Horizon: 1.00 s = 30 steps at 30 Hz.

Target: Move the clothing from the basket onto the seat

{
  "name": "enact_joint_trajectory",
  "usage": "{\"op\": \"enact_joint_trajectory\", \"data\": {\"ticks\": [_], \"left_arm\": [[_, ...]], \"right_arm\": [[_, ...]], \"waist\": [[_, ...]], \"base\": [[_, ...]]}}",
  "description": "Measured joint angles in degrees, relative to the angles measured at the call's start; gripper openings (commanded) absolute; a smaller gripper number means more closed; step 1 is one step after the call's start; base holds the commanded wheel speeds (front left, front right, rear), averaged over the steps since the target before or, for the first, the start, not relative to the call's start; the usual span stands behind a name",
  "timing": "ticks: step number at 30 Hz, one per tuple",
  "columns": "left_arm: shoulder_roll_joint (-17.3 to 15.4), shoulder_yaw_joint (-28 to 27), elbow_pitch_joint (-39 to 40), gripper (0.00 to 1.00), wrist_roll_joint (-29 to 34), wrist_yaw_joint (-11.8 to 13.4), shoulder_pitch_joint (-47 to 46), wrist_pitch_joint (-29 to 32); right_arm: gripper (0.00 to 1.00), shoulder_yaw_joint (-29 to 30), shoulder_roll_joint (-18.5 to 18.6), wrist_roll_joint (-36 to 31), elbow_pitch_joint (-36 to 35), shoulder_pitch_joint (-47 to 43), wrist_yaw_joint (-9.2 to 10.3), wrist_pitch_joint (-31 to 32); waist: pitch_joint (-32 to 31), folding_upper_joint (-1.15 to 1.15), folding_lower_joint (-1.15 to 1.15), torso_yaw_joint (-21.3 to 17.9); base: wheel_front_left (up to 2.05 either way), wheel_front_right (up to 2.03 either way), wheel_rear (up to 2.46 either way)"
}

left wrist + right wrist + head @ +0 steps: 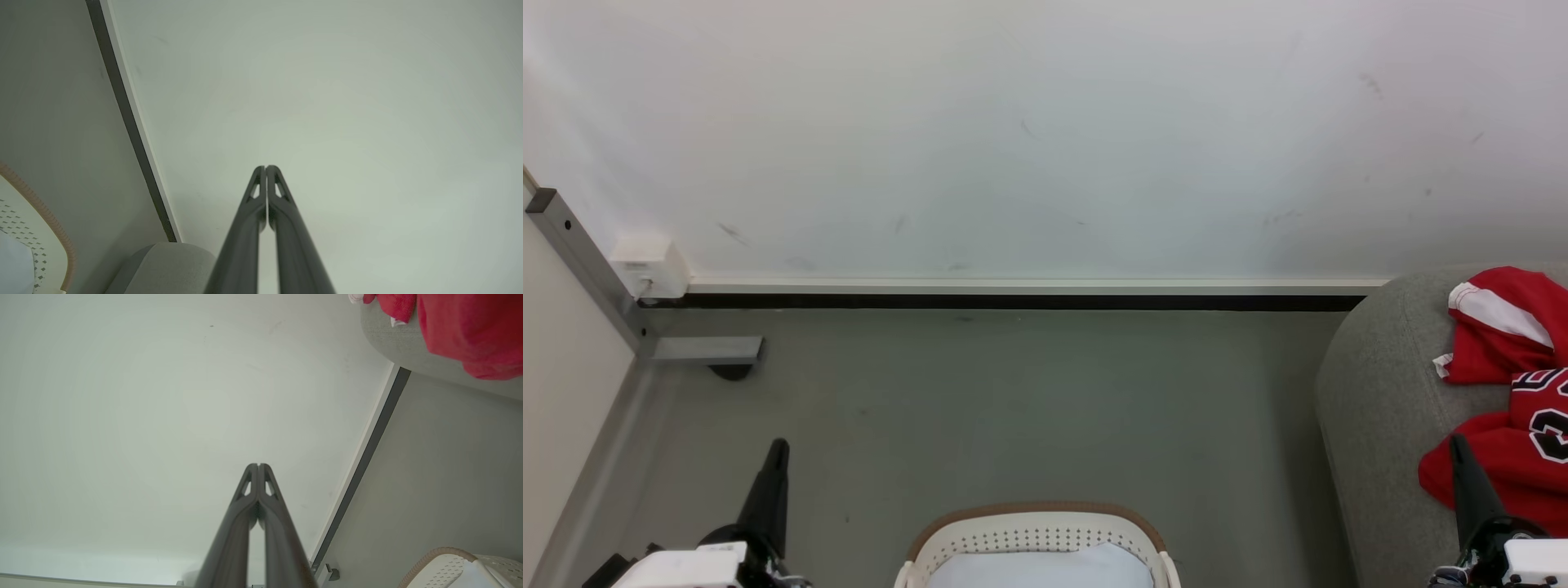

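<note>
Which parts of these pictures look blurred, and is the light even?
Head view: sharp and evenly lit. Left wrist view: the left gripper blurs toward the bottom edge. Right wrist view: the right gripper blurs likewise, and the clothing looks soft.

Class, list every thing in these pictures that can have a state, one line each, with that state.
left gripper: shut, empty.
right gripper: shut, empty.
red clothing: crumpled, lying on the seat.
seat: partly covered by the clothing.
basket: upright on the floor, something pale inside, no red in the visible part.
</note>
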<state>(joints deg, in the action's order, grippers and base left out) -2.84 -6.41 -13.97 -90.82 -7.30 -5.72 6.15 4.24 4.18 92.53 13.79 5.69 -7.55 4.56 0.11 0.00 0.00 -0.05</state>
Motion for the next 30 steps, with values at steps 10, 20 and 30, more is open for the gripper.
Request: {"op": "enact_joint_trajectory", "data": {"ticks": [10, 20, 30], "left_arm": [[0.03, -0.07, -0.11, 0.00, -1.15, -0.07, -0.29, 0.38], [0.03, -0.08, -0.12, 0.00, -1.15, -0.07, -0.30, 0.38], [0.03, -0.08, -0.12, 0.00, -1.15, -0.07, -0.30, 0.38]], "right_arm": [[0.00, 0.45, -0.11, 1.18, 0.07, 0.08, 0.00, 0.51], [0.00, 0.69, -0.27, 1.16, 0.08, 0.09, 0.00, 0.68], [0.00, 0.90, -0.36, 0.99, 0.10, 0.10, 0.00, 0.90]], "waist": [[0.08, 0.00, 0.00, 0.05], [0.08, 0.00, 0.00, 0.05], [0.08, 0.00, 0.00, 0.05]], "base": [[0.00, 0.00, 0.00], [0.00, 0.00, 0.00], [0.00, 0.00, 0.00]]}}
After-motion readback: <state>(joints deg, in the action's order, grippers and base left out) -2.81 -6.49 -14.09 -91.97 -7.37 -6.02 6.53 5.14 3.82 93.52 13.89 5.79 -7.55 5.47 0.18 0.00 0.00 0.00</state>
